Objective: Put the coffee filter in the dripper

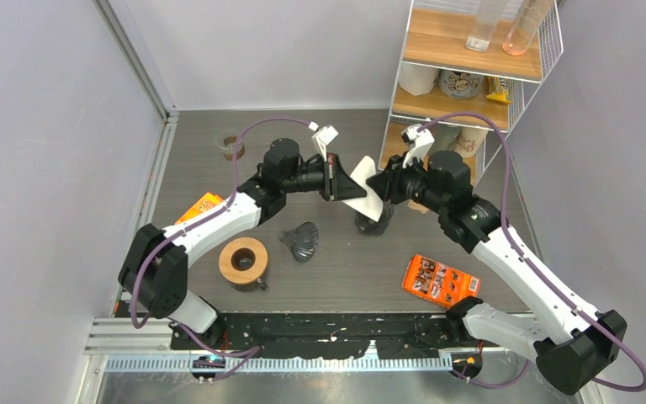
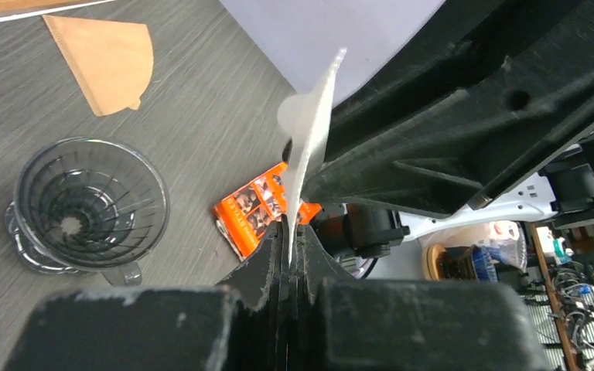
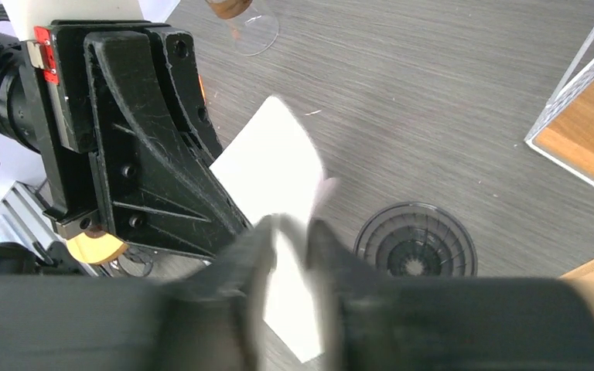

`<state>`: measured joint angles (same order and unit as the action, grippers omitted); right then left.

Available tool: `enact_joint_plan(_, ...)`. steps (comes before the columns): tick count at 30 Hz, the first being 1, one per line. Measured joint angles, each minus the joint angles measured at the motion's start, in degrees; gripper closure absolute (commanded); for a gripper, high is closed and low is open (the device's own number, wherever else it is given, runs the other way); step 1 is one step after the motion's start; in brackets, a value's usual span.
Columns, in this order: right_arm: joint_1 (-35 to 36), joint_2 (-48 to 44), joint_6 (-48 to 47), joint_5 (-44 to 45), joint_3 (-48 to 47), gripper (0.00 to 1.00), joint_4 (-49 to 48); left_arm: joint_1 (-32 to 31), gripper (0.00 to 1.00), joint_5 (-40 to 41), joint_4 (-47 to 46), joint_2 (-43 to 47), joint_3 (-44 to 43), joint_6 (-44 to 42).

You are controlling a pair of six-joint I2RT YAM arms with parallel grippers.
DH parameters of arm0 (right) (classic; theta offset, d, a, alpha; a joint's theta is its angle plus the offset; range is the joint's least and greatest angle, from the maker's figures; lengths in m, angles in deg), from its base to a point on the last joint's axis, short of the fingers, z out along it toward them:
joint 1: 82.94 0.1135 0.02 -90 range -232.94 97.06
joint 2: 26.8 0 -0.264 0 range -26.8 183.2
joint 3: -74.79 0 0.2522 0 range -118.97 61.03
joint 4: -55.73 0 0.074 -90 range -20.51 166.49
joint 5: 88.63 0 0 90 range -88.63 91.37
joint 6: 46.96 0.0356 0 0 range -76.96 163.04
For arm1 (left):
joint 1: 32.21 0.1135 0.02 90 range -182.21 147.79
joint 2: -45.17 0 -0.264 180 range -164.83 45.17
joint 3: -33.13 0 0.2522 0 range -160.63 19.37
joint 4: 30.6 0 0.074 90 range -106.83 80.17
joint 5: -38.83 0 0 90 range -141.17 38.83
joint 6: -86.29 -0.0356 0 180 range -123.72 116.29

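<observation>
Paper filter looks light, thin and easily creased; it hangs in air near the dripper. Left claw pinches its edge tightly; right claw stands slightly open around it.

The coffee filter is plain white, and the dripper is smoky dark and see-through, with fine ribs spiralling down its inside. A second paper filter is light brown, the packet is bright orange with small dark pictures, and the table is grey with a fine wood grain. Purple cables run along white-and-black arms.
</observation>
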<state>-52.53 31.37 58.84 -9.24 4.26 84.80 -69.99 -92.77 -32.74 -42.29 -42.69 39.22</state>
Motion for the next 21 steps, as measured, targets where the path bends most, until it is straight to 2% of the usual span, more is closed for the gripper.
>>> enact_joint_plan(1, 0.00, -0.07, 0.17, 0.04, 0.31, 0.50, -0.22, 0.00, 1.00, 0.39, 0.00, 0.02, 0.07, -0.24)
enact_joint_plan(4, 0.00, -0.94, 0.66, 0.83, 1.73, 0.14, -0.31, 0.00, 1.00, 1.29, 0.20, 0.81, 0.96, -2.05)
enact_joint_plan(6, 0.00, -2.03, 1.27, 2.21, 2.78, 0.01, -0.33, 0.00, 1.00, 1.53, 0.50, 2.23, 2.21, -4.11)
enact_joint_plan(8, -0.13, -3.67, 1.51, 4.09, 4.04, 0.04, -0.42, 0.00, 1.00, 1.53, 1.07, 3.87, 3.28, -6.49)
enact_joint_plan(15, -2.51, -13.75, 1.92, 14.67, 10.23, 0.05, 0.42, 0.52, 1.00, 0.76, 5.57, 10.84, 5.95, -18.47)
enact_joint_plan(21, -7.96, -14.78, 0.98, 12.09, 14.14, 0.05, 0.66, 0.85, 1.00, -0.74, 11.17, 14.38, 6.71, -27.93)
